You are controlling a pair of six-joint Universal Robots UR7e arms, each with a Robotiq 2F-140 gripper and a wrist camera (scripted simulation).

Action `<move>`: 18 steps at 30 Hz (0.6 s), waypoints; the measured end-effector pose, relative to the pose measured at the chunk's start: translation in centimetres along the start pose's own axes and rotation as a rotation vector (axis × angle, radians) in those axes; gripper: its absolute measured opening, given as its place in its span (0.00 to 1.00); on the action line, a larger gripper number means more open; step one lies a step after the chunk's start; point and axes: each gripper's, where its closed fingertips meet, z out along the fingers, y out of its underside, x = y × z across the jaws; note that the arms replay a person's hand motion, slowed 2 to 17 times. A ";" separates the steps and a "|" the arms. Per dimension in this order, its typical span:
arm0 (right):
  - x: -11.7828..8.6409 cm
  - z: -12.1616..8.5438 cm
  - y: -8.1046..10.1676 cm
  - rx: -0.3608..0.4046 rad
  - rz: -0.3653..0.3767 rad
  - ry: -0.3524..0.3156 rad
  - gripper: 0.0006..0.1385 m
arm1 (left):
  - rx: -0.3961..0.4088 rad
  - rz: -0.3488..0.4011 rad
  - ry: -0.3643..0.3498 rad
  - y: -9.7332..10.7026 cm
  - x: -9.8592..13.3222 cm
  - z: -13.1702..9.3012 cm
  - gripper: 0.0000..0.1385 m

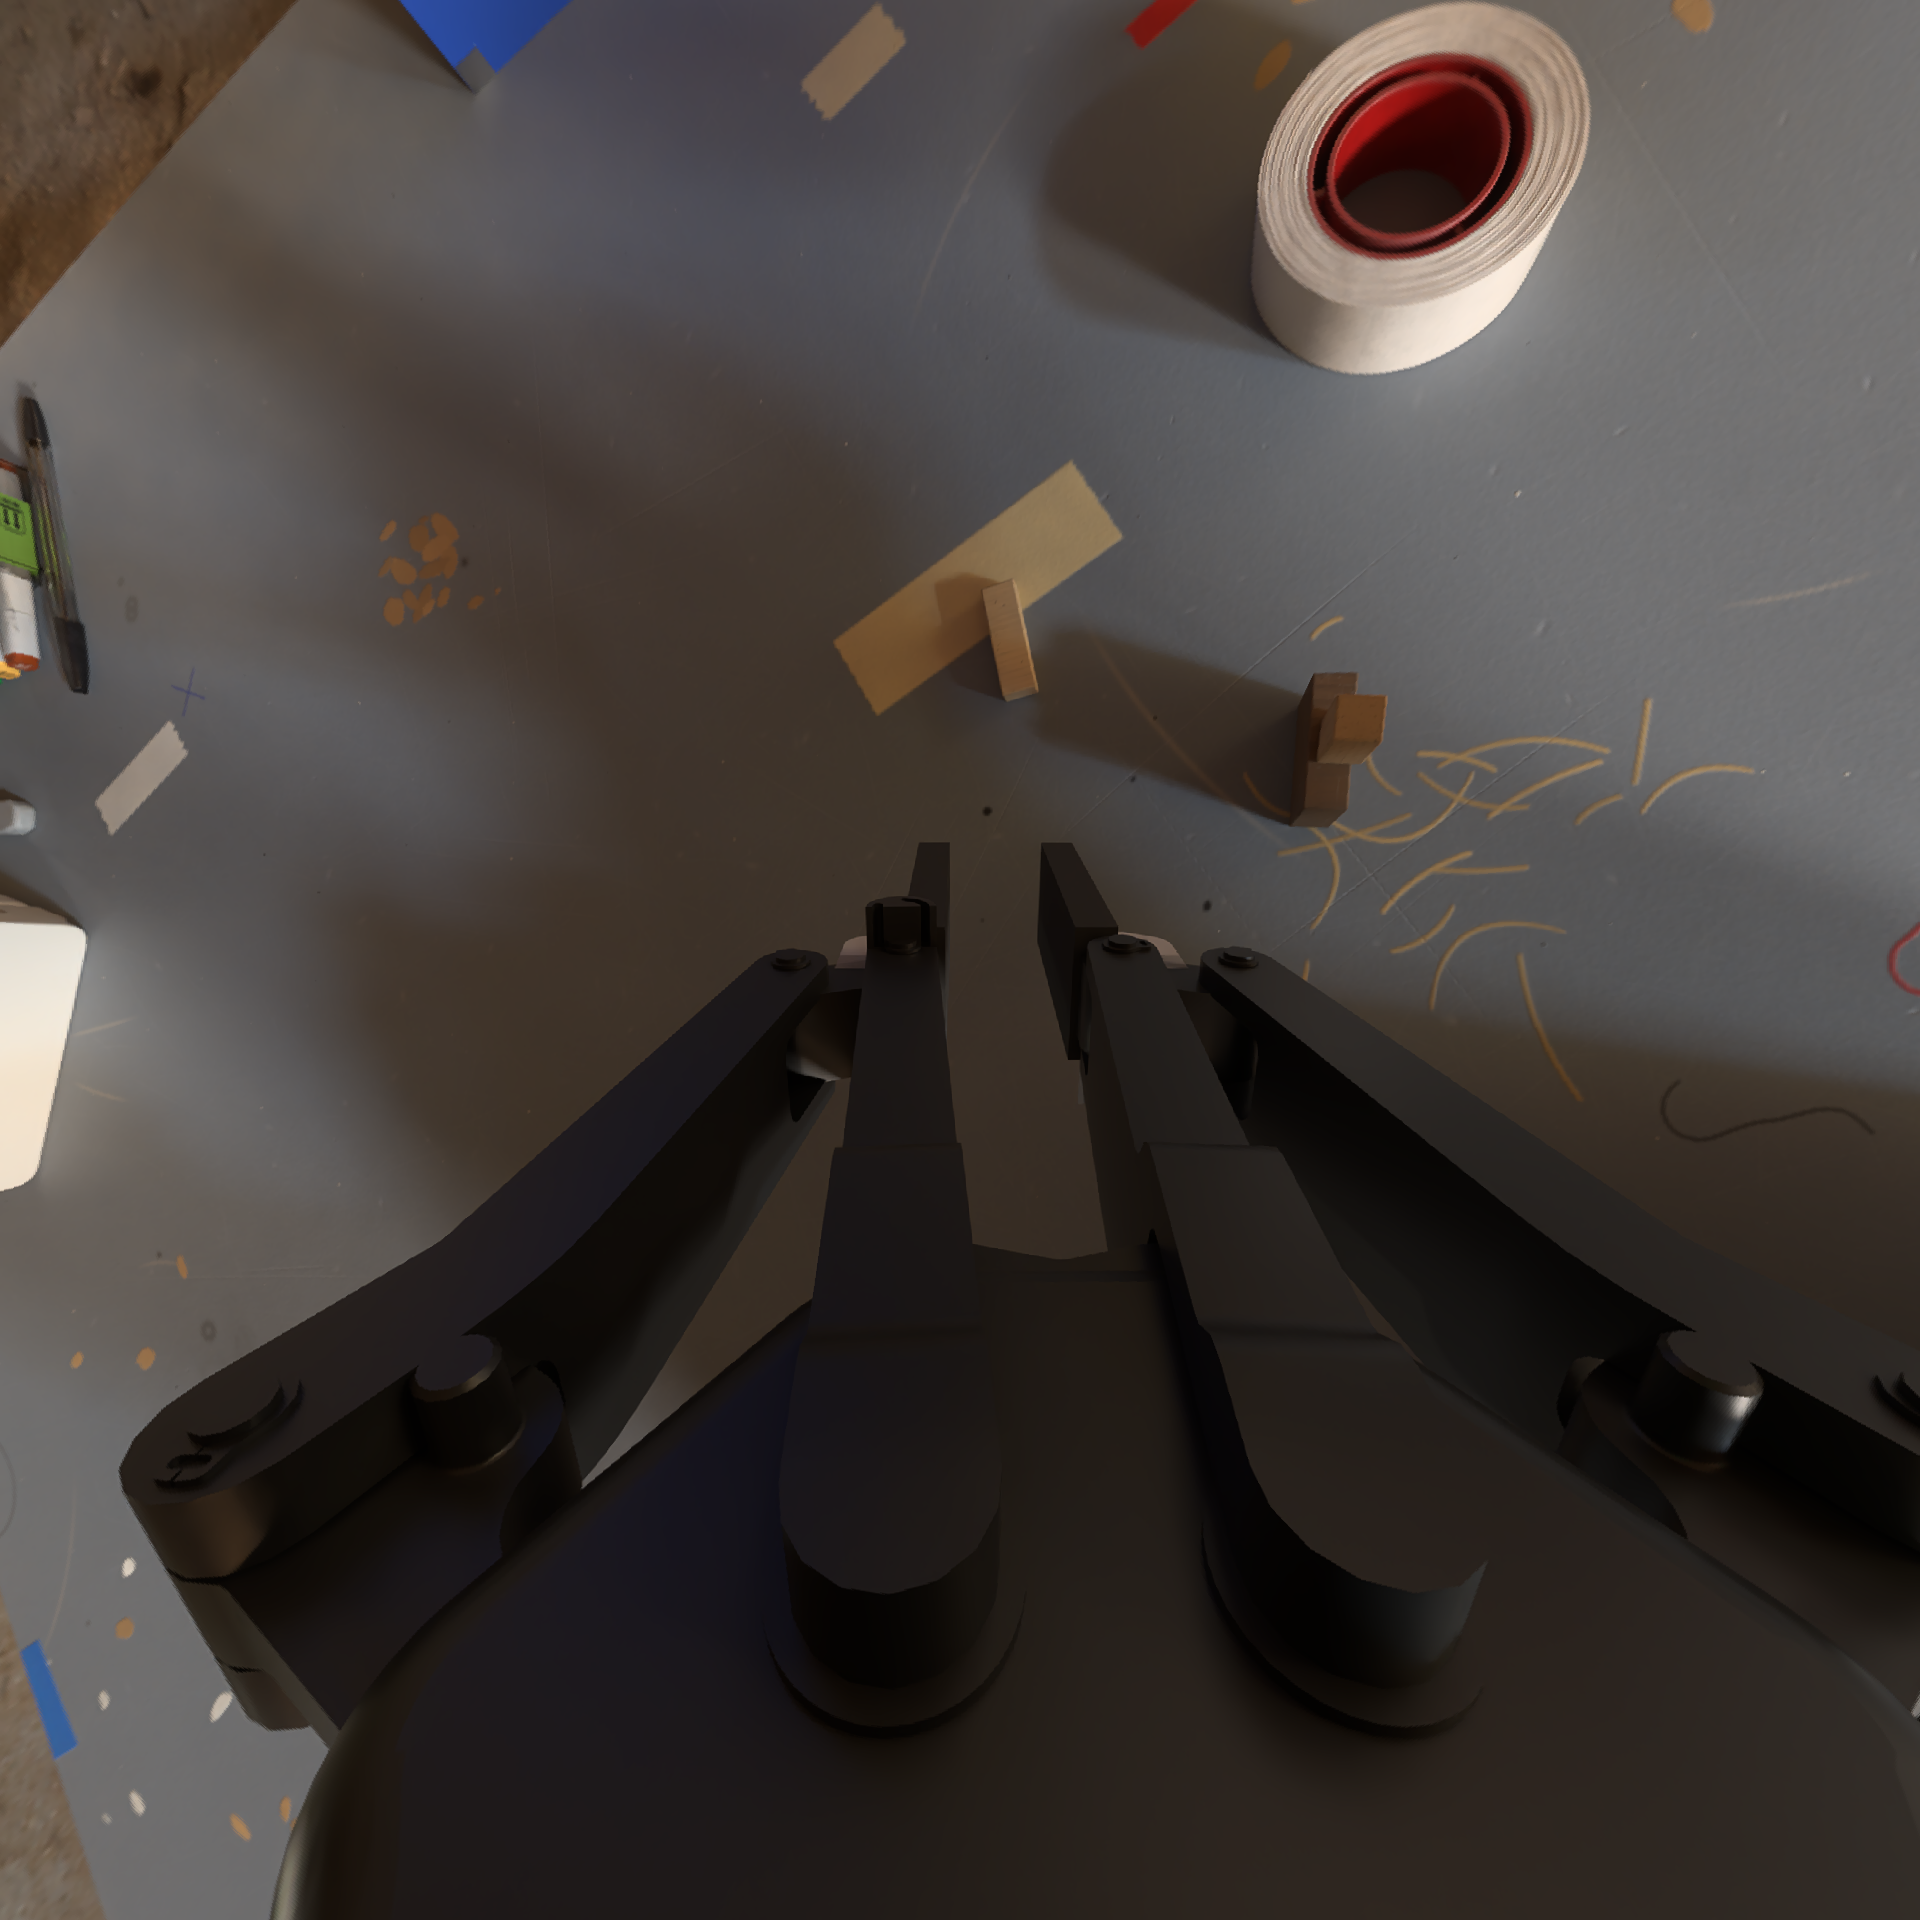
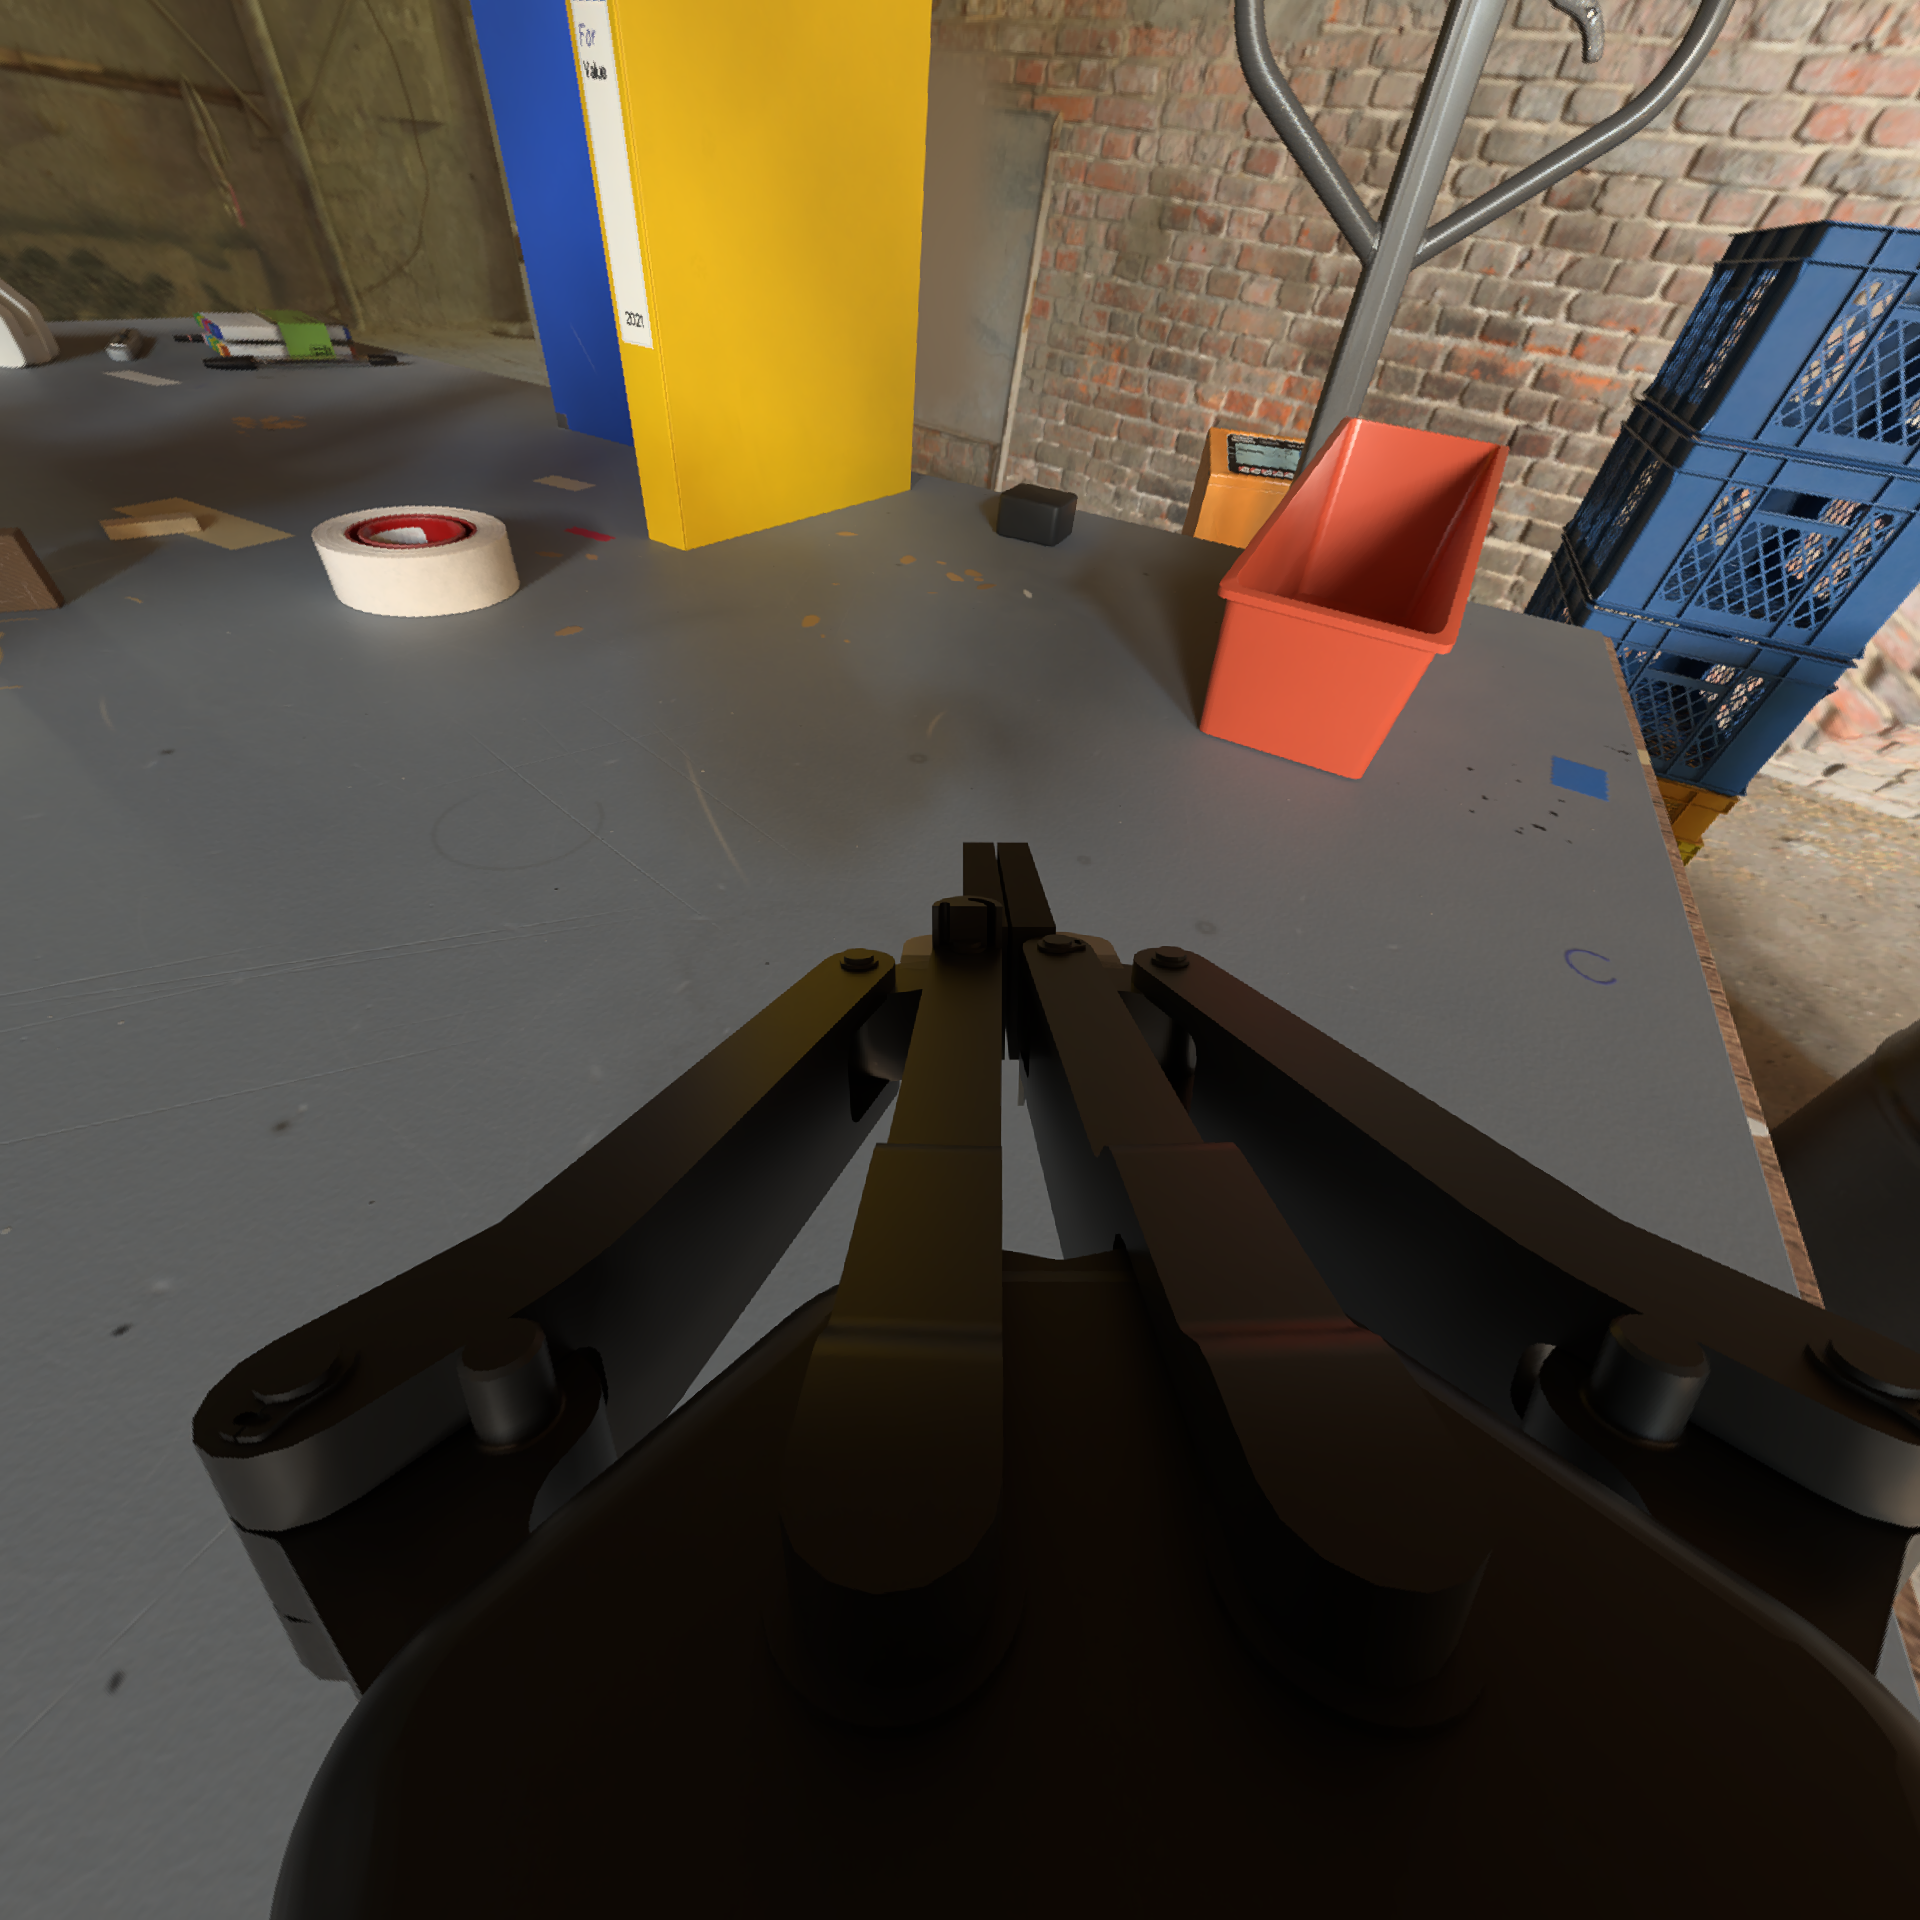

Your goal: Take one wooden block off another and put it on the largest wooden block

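Note:
A large flat pale strip of tape lies on the grey table (image 1: pixel 623 416). A small pale block (image 1: pixel 1010 639) stands at its near edge; I cannot tell whether it rests on it. To the right, a small light block (image 1: pixel 1359 724) sits on a darker brown block (image 1: pixel 1317 774). My left gripper (image 1: pixel 995 868) hovers above the table short of both, its jaws a narrow gap apart and empty. My right gripper (image 2: pixel 997 868) is shut and empty, far from the blocks. The strip of tape shows at the far left of the right wrist view.
A white tape roll with a red core (image 1: pixel 1418 187) stands beyond the blocks. Wood shavings (image 1: pixel 1507 831) lie to the right, and a pen (image 1: pixel 57 540) and a white box (image 1: pixel 31 1039) at the left edge. The right wrist view shows upright yellow and blue binders (image 2: pixel 769 270), an orange bin (image 2: pixel 1340 603) and blue crates (image 2: pixel 1766 499).

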 end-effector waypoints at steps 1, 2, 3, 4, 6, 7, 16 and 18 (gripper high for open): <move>0.0 0.0 0.0 0.000 0.000 0.000 0.00 | -0.009 0.002 -0.002 0.2 -0.1 0.0 0.17; 0.0 0.0 0.0 0.000 0.000 0.000 0.00 | -0.017 0.003 -0.003 0.3 -0.2 0.1 0.17; 0.0 0.0 0.0 0.000 0.000 0.000 0.00 | -0.026 0.005 -0.003 0.5 -0.3 0.1 0.17; 0.0 0.0 0.0 0.000 0.001 0.000 0.00 | -0.034 0.006 -0.004 0.7 -0.4 0.2 0.17; 0.0 0.0 0.0 0.000 0.001 0.000 0.00 | -0.049 0.008 -0.004 0.9 -0.5 0.3 0.17; 0.0 0.0 0.0 0.001 0.001 0.000 0.00 | -0.056 0.009 -0.005 1.1 -0.6 0.3 0.17; 0.0 0.0 0.0 -0.001 0.003 0.000 0.00 | -0.112 0.019 -0.006 2.0 -1.1 0.9 0.16; 0.0 0.0 0.0 -0.001 0.003 -0.001 0.00 | -0.120 0.020 -0.002 2.2 -1.1 1.0 0.17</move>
